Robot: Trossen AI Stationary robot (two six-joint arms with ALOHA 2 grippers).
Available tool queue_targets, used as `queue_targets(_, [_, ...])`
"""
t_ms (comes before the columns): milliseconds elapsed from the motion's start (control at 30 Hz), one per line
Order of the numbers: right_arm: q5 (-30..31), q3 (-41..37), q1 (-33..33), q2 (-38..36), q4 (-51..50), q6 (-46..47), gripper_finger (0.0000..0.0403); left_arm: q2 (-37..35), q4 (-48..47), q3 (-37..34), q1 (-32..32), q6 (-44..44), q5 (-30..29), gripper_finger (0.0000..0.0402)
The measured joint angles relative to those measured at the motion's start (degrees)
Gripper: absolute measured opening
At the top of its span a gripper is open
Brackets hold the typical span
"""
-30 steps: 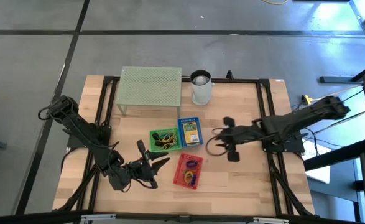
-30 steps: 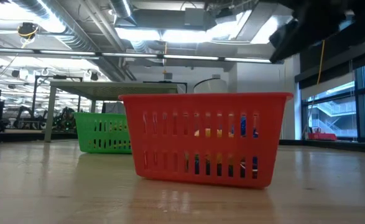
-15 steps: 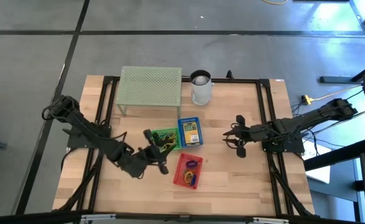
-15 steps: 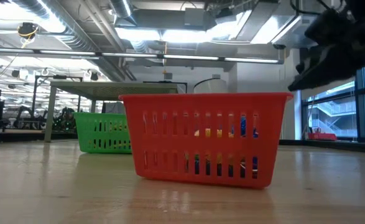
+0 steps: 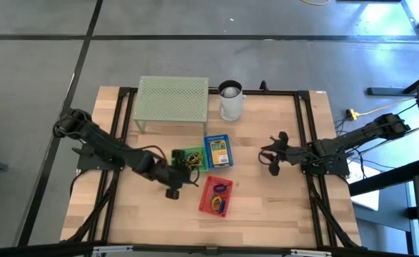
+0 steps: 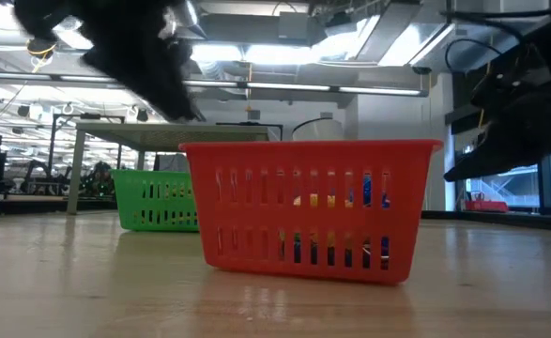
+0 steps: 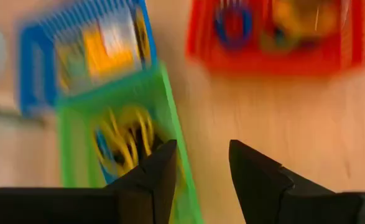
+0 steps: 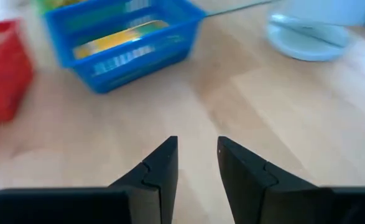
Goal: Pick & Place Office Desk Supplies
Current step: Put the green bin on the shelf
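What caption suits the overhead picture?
Left gripper at the green basket; right gripper waits beside the blue basket.

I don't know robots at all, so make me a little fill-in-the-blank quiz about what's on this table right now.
1. The basket nearest the table's front edge is coloured ____.
2. The left gripper hovers at the ____ basket.
3. The basket with the yellow card packs is coloured ____.
4. Beside the pale green mesh stand stands a white ____.

Missing words: red; green; blue; cup
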Motion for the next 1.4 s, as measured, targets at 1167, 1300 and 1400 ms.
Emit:
queue_targets(1167, [-11.90, 0.00, 0.00, 0.02, -0.47, 2.04, 0.0113, 7.99, -20.17, 0.00, 6.00, 51.31, 2.58, 0.0140])
queue_targets(1300, [-11.89, 0.00, 0.00, 0.02, -0.45, 2.04, 0.0113, 10.24, -19.84, 0.00, 6.03, 50.99, -0.94, 0.0112])
queue_targets(1400, [-11.88, 0.00, 0.00, 0.02, -0.45, 2.03, 0.0113, 10.38, -19.80, 0.00, 6.02, 49.43, -0.15, 0.0065])
